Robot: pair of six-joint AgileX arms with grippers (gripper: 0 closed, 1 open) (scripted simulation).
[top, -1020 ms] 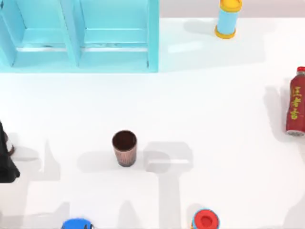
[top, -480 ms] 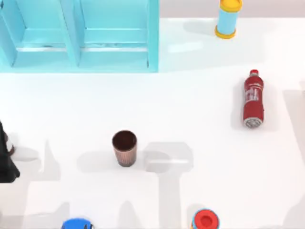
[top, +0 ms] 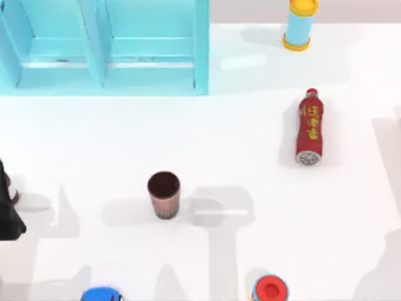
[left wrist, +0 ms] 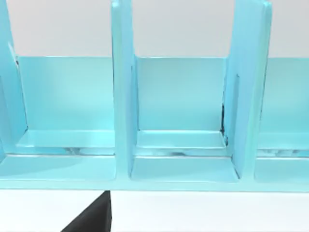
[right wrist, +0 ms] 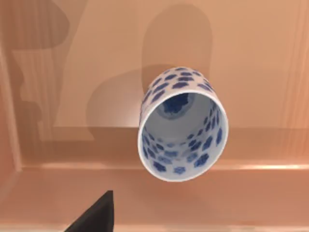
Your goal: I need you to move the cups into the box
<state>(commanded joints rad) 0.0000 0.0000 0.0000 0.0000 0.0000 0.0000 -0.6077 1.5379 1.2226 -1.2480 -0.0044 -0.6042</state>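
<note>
Plainly, we see the brown cup (top: 164,193) standing upright and alone near the middle of the white desk (top: 94,138), mouth up, somewhat nearer the front edge. The blue-patterned cup (right wrist: 183,124) sits inside a tan wooden box (right wrist: 96,58), its mouth turned to our right wrist camera; we cannot tell whether it stands straight. A dark part of our right gripper (right wrist: 94,216) shows near that cup, apart from it. Our left gripper (left wrist: 91,217) faces the teal shelf (left wrist: 123,96) at the desk's far left corner. How wide either gripper stands, we cannot tell. A red bottle (top: 309,127) lies on its side toward the right edge.
</note>
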